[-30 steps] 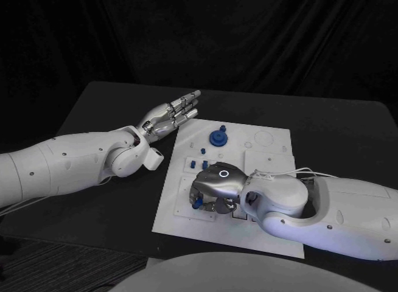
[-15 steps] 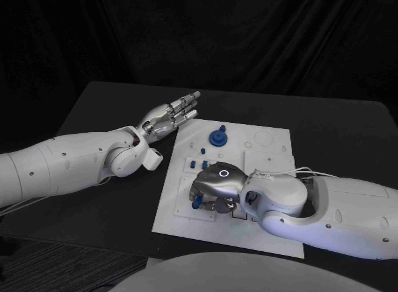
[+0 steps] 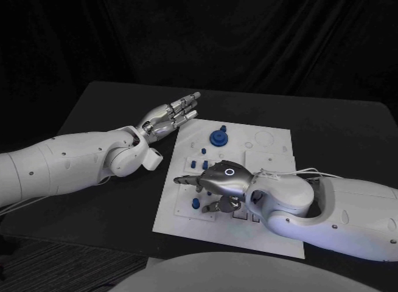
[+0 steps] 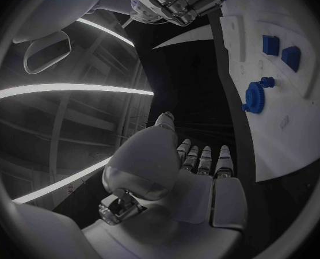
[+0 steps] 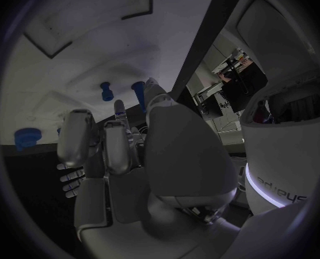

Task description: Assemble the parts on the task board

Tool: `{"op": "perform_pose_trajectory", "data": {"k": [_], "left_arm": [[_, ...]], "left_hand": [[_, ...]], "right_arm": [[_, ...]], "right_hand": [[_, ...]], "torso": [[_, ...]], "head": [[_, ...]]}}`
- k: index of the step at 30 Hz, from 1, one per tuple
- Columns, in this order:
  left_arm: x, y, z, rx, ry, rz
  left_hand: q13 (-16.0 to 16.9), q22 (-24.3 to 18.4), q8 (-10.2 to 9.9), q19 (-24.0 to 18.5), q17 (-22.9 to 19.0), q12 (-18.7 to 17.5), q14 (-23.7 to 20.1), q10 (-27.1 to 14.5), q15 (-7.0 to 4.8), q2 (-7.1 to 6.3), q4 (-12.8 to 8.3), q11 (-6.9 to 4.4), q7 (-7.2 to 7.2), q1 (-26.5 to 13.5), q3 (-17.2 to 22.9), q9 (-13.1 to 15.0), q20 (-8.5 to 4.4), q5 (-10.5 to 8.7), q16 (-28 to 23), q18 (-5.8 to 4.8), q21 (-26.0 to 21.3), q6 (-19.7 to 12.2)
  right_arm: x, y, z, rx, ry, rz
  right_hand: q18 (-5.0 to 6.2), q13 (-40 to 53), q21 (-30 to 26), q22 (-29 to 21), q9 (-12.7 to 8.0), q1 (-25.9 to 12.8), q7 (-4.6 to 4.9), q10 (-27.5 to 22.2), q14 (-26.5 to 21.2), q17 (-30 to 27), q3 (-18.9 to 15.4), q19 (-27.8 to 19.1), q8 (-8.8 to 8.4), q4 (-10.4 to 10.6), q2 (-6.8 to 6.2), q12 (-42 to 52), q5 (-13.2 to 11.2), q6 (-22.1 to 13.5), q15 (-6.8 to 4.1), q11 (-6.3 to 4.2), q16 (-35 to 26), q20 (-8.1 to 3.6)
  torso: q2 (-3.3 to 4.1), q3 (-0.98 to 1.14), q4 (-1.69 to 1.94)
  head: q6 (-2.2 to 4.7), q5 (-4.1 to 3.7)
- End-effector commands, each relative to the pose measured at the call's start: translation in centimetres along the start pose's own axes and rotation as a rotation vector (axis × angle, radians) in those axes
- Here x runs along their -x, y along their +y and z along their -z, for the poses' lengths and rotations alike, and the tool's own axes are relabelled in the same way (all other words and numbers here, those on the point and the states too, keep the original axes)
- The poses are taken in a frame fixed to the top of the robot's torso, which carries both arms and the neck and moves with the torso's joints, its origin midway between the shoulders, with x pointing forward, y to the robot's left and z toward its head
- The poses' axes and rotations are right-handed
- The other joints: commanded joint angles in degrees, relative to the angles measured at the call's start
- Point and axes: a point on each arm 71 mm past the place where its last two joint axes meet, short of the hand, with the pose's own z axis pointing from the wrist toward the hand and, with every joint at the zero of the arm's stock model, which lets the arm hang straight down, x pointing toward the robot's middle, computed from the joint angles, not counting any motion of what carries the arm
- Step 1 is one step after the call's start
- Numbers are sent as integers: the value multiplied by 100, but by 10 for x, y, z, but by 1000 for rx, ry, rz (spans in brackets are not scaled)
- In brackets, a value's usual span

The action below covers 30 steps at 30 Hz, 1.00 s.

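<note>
Head view: blue gear (image 3: pixel 218 137) already stands on the task board (image 3: pixel 274 159), small pegs (image 3: pixel 199 163) standing upright too. Right hand (image 3: pixel 218 185) hovers over them, can't tell if it's grasping anything; left hand (image 3: pixel 170 114) flat, released.

The head camera looks down from above at the black table (image 3: pixel 103 109), far enough back to take in the whole white board (image 3: pixel 260 234) and both arms. The left wrist camera sits close behind the left hand (image 4: pixel 196 172), facing out along its fingers past the board's edge (image 4: pixel 275 132) (straight lines bow in it). The right wrist camera sits just behind the right hand (image 5: pixel 124 155), looking down close onto the board (image 5: pixel 81 52). All three views share the board and its blue parts.
</note>
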Motion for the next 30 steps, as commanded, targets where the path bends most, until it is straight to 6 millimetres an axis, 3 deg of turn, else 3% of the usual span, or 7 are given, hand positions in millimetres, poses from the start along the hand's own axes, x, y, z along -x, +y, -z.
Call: {"op": "perform_pose_trajectory", "data": {"k": [1, 9, 16, 20, 23, 25, 30], "left_arm": [[-1, 0, 0, -6, 8, 8], [0, 0, 1, -3, 8, 8], [2, 0, 2, -1, 1, 4], [3, 0, 3, 2, -5, 1], [4, 0, 5, 2, -7, 0], [4, 0, 5, 2, -8, 0], [4, 0, 5, 5, -8, 0]], "left_hand": [[-9, -10, 36, -6, -5, -38, 8, -10, 36, 28, -7, -32, 53, 35, 34, 7, 32, 18, -21, 105, -19, -1], [-9, -10, 36, -6, -5, -38, 8, -10, 54, 34, -7, -33, 52, 36, 38, 8, 43, 19, -21, 103, -19, 6], [-9, -10, 37, -6, -5, -38, 8, -10, 67, 39, -9, -30, 49, 38, 41, 8, 53, 23, -21, 100, -19, 5], [-9, -10, 36, -6, -5, -38, 8, -10, 101, 50, -9, -35, 43, 42, 47, 8, 91, 26, -21, 98, -19, 3], [-9, -10, 37, -6, -5, -38, 8, -10, 117, 53, -9, -38, 41, 44, 49, 8, 113, 26, -21, 99, -19, 8], [-9, -10, 37, -6, -5, -38, 8, -10, 117, 53, -9, -38, 41, 44, 49, 8, 113, 26, -21, 99, -19, 8], [-9, -10, 37, -6, -5, -38, 8, -10, 144, 61, -14, -42, 37, 53, 56, 9, 152, 42, -21, 103, -19, 8]], "right_arm": [[10, 1, 8, 22, -111, -10], [44, -7, 44, 5, -285, -60], [74, -38, 85, -163, -299, -229], [70, -63, 110, -309, -177, -324], [61, -85, 130, -435, -60, -360], [56, -96, 140, -500, -11, -370], [42, -111, 157, -616, 80, -388]], "right_hand": [[-21, 3, -5, 944, 11, -43, 1, -167, 26, 3, -109, -7, 3, 50, -74, 49, -175, 59, -19, 6, 15, 21], [-35, 36, 56, 961, 112, -96, 218, -344, 39, 26, -11, 18, 166, 10, 144, 321, -131, 1069, -78, -16, 46, -41], [14, 410, -139, 900, 237, 92, 932, 514, -24, -171, 115, -66, 395, -200, 429, 1293, 400, 2549, -120, -208, -43, -63], [62, 2628, -470, 820, 386, -144, 778, -387, -148, -421, -151, -204, 478, -413, 373, 4082, 385, 2965, -262, -430, -203, -230], [30, 7573, -319, 882, 734, -611, 649, 2203, 13, 44, -321, -98, 828, -139, 378, 7978, 68, 3350, -373, -572, 78, -318], [-79, 8580, 209, 1024, 892, -1019, 656, 3172, 332, 1131, -366, 118, 1000, 17, 329, 8443, -43, 3491, -363, -499, 646, -307], [-275, 8584, 1227, 1283, 1536, -2475, 478, 3176, 606, 2071, -335, 505, 1672, 51, 269, 8445, -183, 3811, -442, -613, 1081, -368]], "torso": [[-5, 4, 2], [6, 8, 1], [-15, -4, -25], [-26, -13, -43], [-29, -14, -62], [-28, -12, -60], [-20, -4, -61]], "head": [[0, -13], [0, -55], [0, -78], [0, -104], [0, -172], [0, -216], [0, -274]]}}
